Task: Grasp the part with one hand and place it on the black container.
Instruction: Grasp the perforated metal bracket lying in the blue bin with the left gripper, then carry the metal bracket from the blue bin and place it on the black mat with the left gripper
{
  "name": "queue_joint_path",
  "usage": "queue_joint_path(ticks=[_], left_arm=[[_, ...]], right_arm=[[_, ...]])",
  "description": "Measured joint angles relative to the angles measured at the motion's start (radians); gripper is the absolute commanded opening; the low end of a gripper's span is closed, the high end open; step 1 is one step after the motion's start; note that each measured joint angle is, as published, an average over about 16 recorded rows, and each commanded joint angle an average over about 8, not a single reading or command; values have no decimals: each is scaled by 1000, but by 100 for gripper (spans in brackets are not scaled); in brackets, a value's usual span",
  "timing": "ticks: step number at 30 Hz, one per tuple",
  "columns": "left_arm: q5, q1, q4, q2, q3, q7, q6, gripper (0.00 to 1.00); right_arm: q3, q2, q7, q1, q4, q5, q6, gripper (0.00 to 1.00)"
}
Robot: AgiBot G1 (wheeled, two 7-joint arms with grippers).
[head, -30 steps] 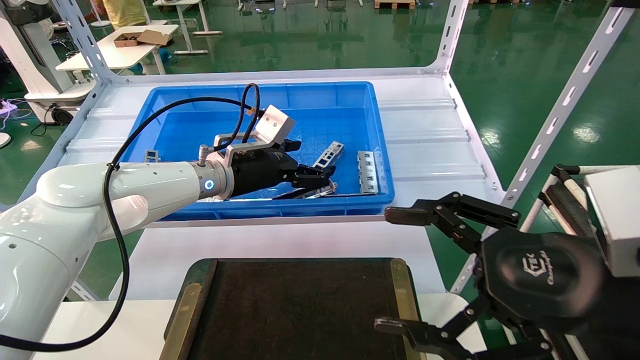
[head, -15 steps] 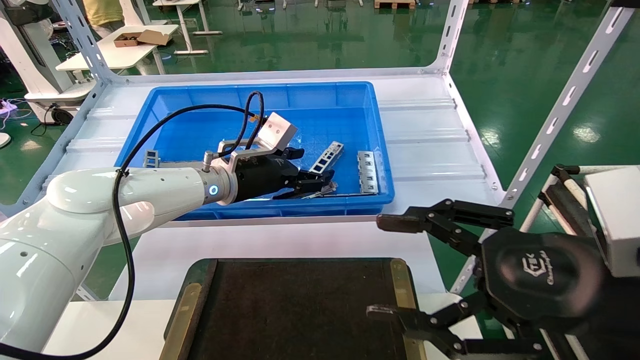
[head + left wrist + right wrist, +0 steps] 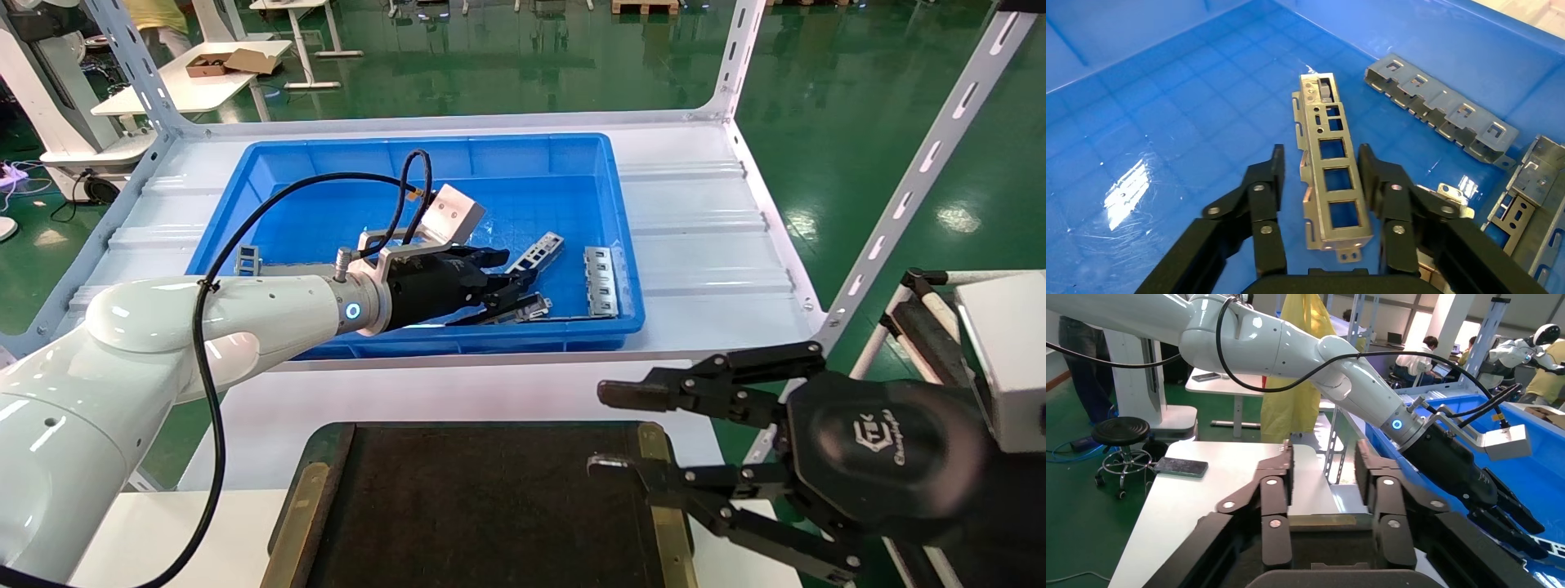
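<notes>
The part (image 3: pixel 1337 195), a slim silver strip with a row of rectangular cutouts, lies on the floor of the blue bin (image 3: pixel 1168 110). It also shows in the head view (image 3: pixel 539 249). My left gripper (image 3: pixel 1321 156) is open and low in the bin, one finger on each side of the part's near end, with small gaps to both. In the head view the left gripper (image 3: pixel 511 287) is near the bin's front wall. The black container (image 3: pixel 482 506) lies at the front. My right gripper (image 3: pixel 605 430) is open and empty over the container's right brass edge, and shows in its wrist view (image 3: pixel 1324 452).
The blue bin (image 3: pixel 425 143) stands on a white rack shelf. A wider grey bracket (image 3: pixel 601 282) lies right of the part, also in the left wrist view (image 3: pixel 1441 107), with more brackets (image 3: pixel 1529 184) beside it. Rack uprights (image 3: pixel 915 188) stand at the right.
My left gripper sank lower in the bin and its fingers drew in around the part. My right gripper barely moved, and its fingers narrowed but stay apart.
</notes>
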Motion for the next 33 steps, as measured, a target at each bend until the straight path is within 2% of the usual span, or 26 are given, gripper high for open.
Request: queue_joint_path(ticks=[10, 17, 23, 33], left_arm=[[-51, -12, 1, -4, 27, -17, -10, 0], [-111, -37, 8, -33, 11, -8, 42, 0], [-172, -61, 12, -88, -21, 20, 150, 0], [-258, -76, 1, -233, -69, 50, 437, 0]], right_arm=[[0, 0, 0, 0, 0, 0, 0, 0], [0, 0, 0, 0, 0, 0, 0, 0], [0, 0, 0, 0, 0, 0, 0, 0], [0, 0, 0, 0, 0, 0, 0, 0]])
